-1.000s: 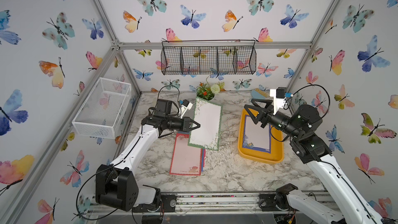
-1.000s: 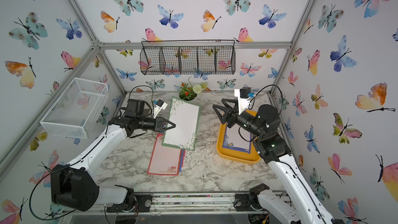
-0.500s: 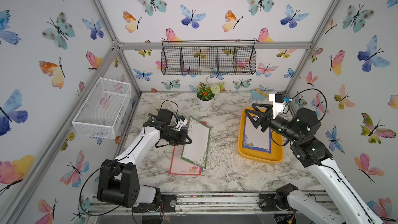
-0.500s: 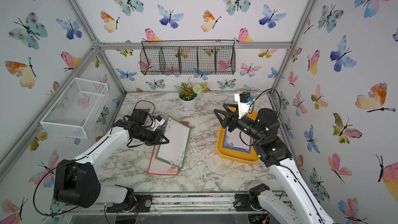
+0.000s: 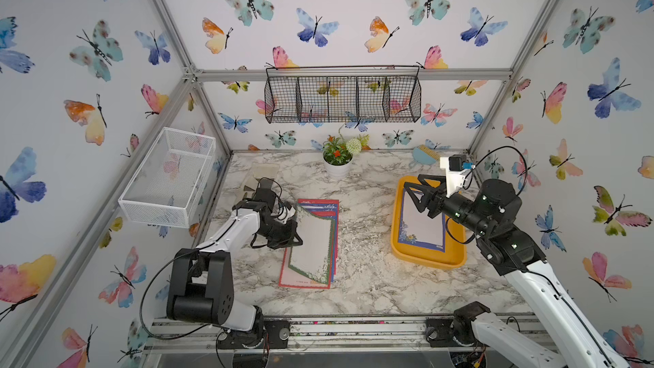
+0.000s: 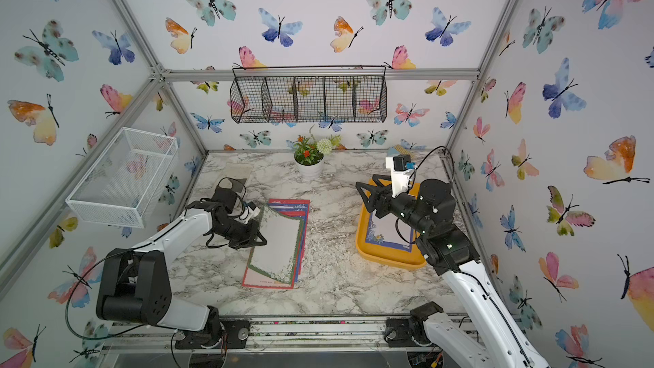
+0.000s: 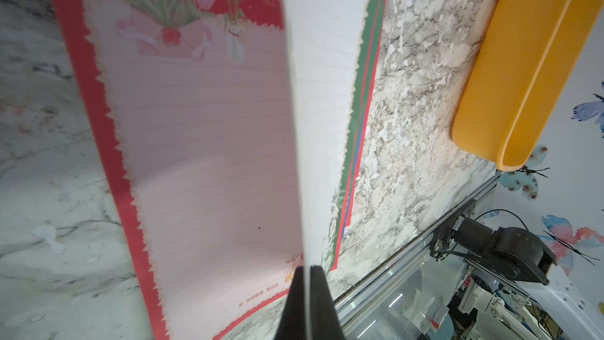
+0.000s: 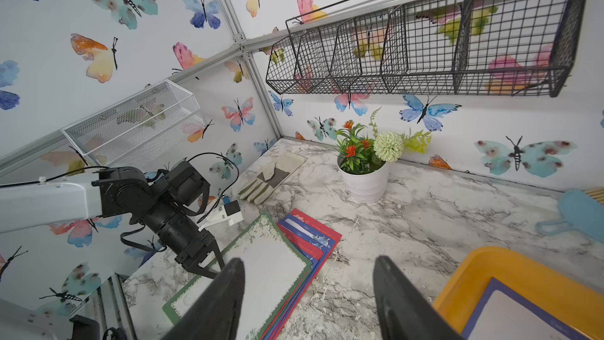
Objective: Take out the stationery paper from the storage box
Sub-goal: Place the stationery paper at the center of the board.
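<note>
A: Left gripper?
B: Clamped on one edge of the thin green-bordered white letter sheet. The sheet is tilted, and its far side seems to rest on the fanned pile of red- and blue-bordered sheets on the marble table.
A: Right gripper?
B: Jaws spread, holding nothing, above the far end of the shallow yellow-orange plastic tray. One blue-bordered sheet lies flat inside.
A: Risks?
B: My guess: released while tilted, the green sheet slides off the pile. In the tray, flat paper offers no edge, so fingers could crease it or shove the tray.
</note>
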